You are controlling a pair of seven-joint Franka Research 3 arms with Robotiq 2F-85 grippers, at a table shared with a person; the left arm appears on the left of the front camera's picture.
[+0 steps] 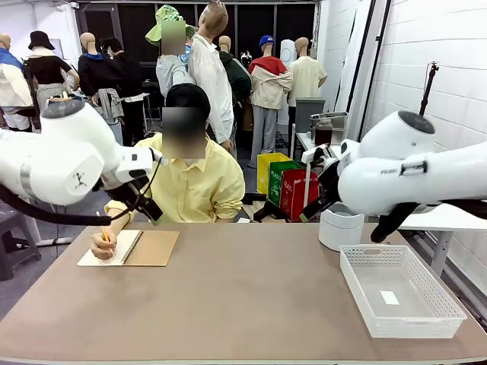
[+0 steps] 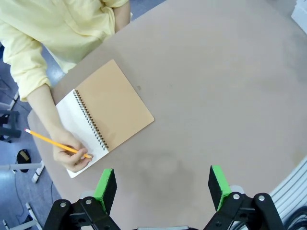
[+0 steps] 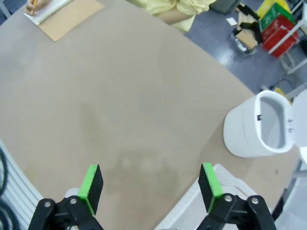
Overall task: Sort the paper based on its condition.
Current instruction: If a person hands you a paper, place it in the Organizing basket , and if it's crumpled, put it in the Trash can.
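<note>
Patiently we wait: left gripper point(image 2: 163, 184) and right gripper point(image 3: 151, 184) hang wide open, empty, above the table point(image 1: 243, 296), clear of the hand point(image 1: 103, 245) writing in the notebook point(image 1: 152, 247) at frame left.

The brown counter point(image 1: 243, 296) fills the lower half of the front view. At its upper left lies an open spiral notebook point(image 1: 131, 248), with a person's hand point(image 1: 103, 245) resting on its white page. At lower right sits a white mesh basket point(image 1: 418, 327), and a white tub point(image 1: 340, 228) stands just above it.
</note>
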